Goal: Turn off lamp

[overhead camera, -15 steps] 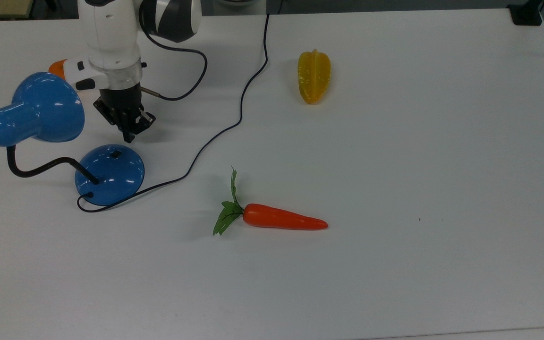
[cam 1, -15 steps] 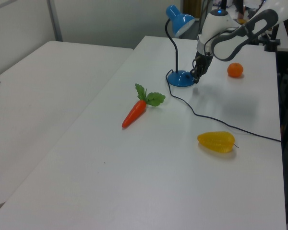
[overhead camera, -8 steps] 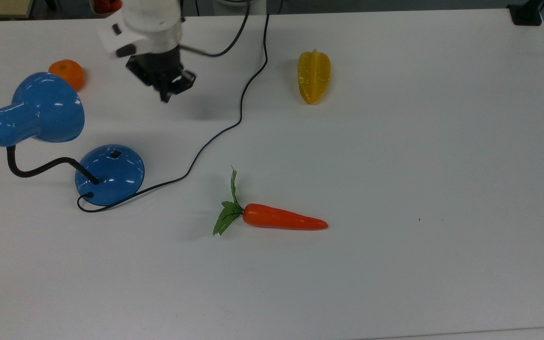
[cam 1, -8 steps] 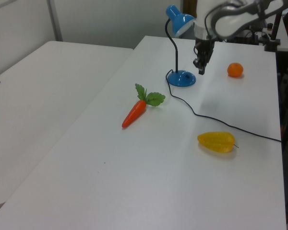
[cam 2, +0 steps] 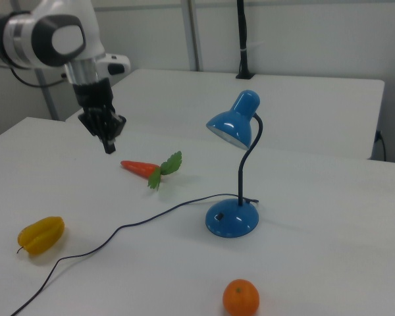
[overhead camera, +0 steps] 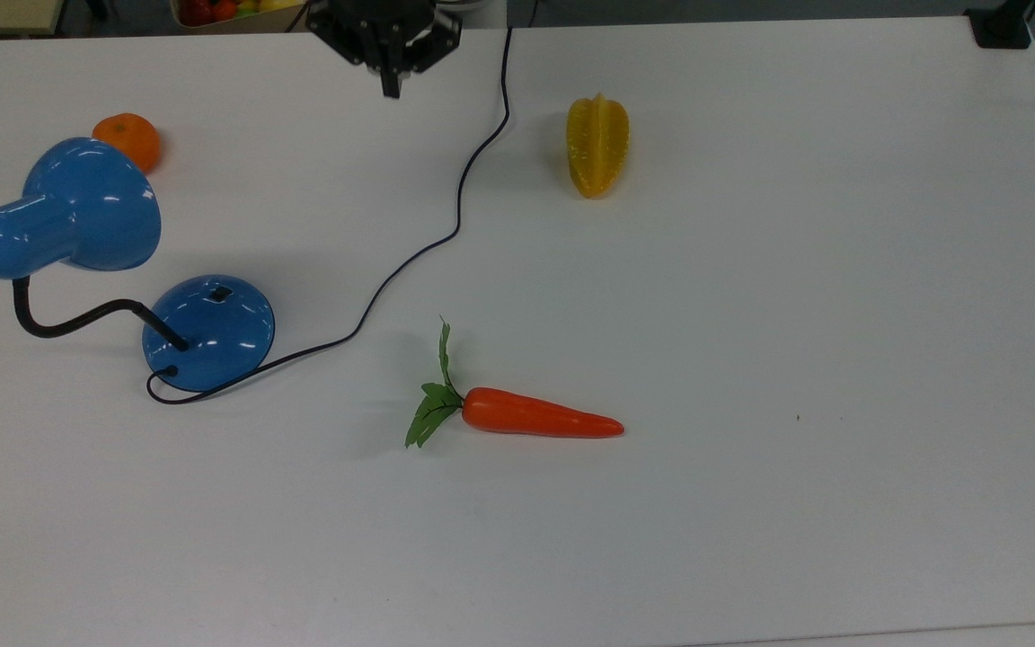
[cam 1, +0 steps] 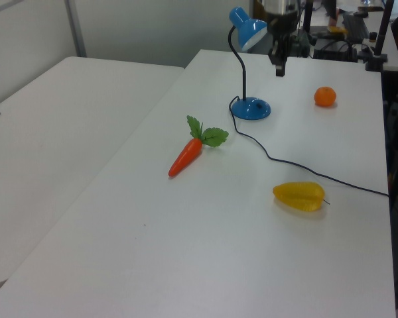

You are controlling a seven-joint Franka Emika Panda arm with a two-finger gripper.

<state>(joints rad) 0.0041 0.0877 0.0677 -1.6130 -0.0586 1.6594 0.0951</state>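
- Since a second ago the gripper (overhead camera: pixel 389 83) has lifted off the lamp (overhead camera: pixel 122 270) base and drawn back, from just beside the switch (overhead camera: pixel 221 292) to high over the table (overhead camera: pixel 751 270) edge near the top view's top; nothing else has shifted.
- The fingers look pressed together into one narrow black tip pointing down, holding nothing. A closed tip suits poking a small switch, which is likely why they are set so.
- The lamp now sits well apart from the gripper, below and to the top view's left of it, with the shade (cam 2: pixel 231 127) turned toward the table. In the right view the shade's inside looks pale and no bright pool falls beneath it, so the lamp is probably off and the arm is retreating; this is a judgement.
- The lamp is glossy blue, likely painted metal: a bell-shaped shade, a thin bent black gooseneck, a round domed base that keeps it standing without support.
- Its black cord (overhead camera: pixel 459 207) snakes loosely from the base toward the gripper and passes just to the top view's right of it, lying slack on the table.
- Smooth toy produce lies clear of the lamp: a carrot (overhead camera: pixel 540 415) with green leaves well below the gripper in the top view, a ribbed yellow starfruit (overhead camera: pixel 597 144) to the top view's right of it, an orange (overhead camera: pixel 128 139) to its left, just beside the shade.
- The table is matt white and flat.
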